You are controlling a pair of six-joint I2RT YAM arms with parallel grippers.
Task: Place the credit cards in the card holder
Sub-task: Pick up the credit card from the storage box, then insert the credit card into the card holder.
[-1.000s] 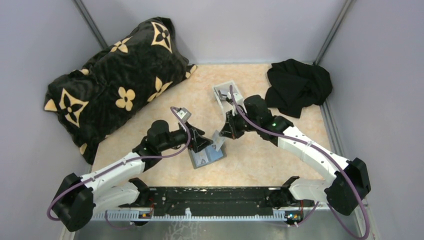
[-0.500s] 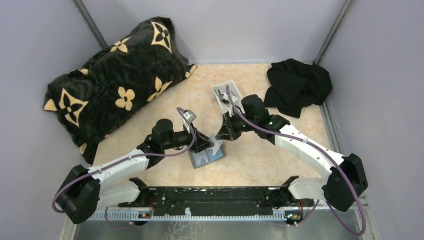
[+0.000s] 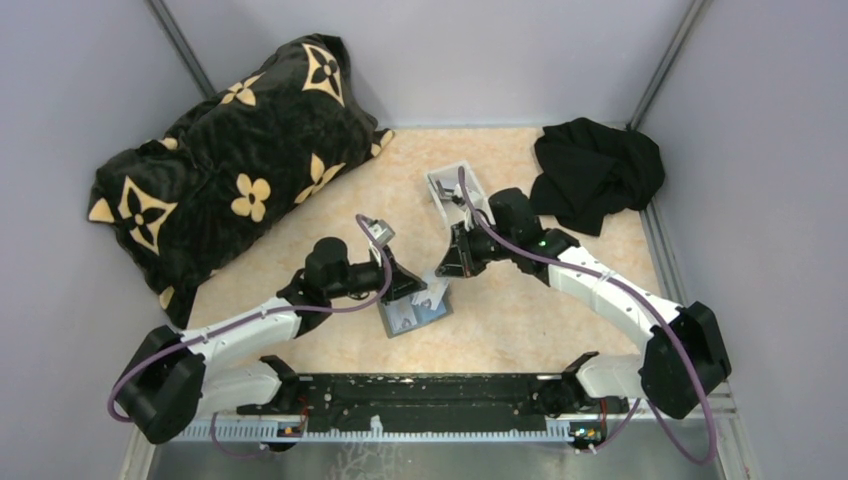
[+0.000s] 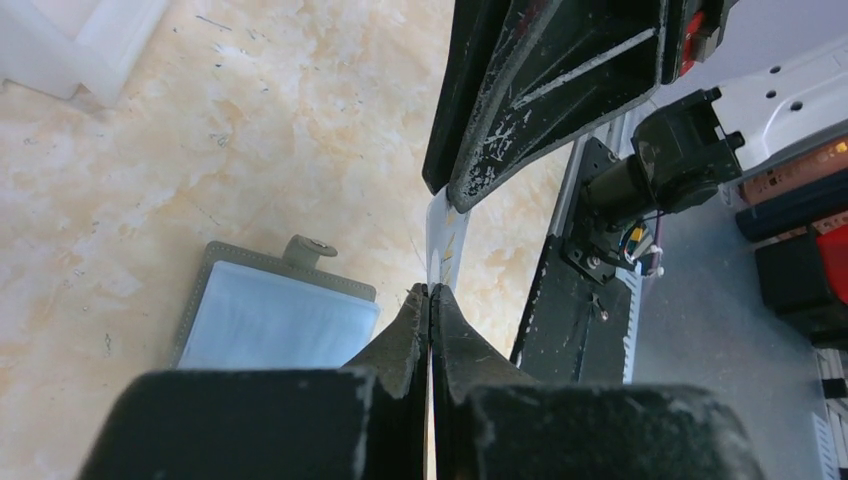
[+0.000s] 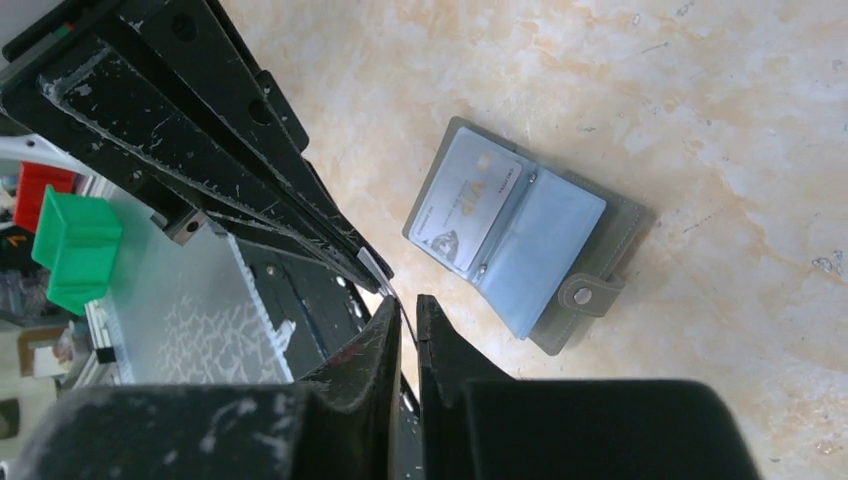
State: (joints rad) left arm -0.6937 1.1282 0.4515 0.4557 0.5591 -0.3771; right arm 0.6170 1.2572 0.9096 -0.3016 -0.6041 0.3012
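One credit card (image 4: 440, 240) on edge in tight-pinched left gripper (image 4: 430, 292), long axis toward right gripper (image 5: 408, 302), its hold unclear.

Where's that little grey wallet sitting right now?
In the top view the card holder lies open on the table near the middle, just beside the left claw, between it and the black base rail.

Beige marbled table (image 3: 520, 330), open card holder (image 3: 405, 320), white tray (image 3: 447, 180), black cloth (image 3: 597, 172), probably a patterned cushion (image 3: 230, 170)
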